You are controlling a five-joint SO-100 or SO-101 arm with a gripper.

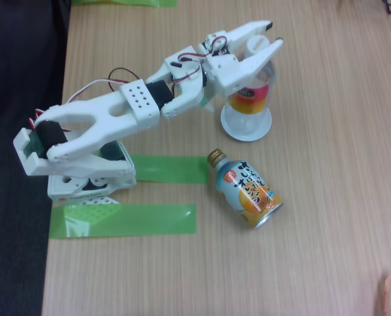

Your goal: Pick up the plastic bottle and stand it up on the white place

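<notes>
The plastic bottle (251, 95) stands upright on the white place (246, 124), at about two o'clock from the arm's base in the fixed view. The fingers (269, 36) are spread around its upper part near the white cap — whether they touch it cannot be told. It looks light and thin-walled, likely to dent under a hard squeeze and slippery on the label, so the firmer shoulder below the cap seems the best hold. A metal bottle-can (246, 189) lies on the worktop (334, 197) at six o'clock from the disc.

Even, soft overhead light; slightly blurry, low-resolution.
</notes>
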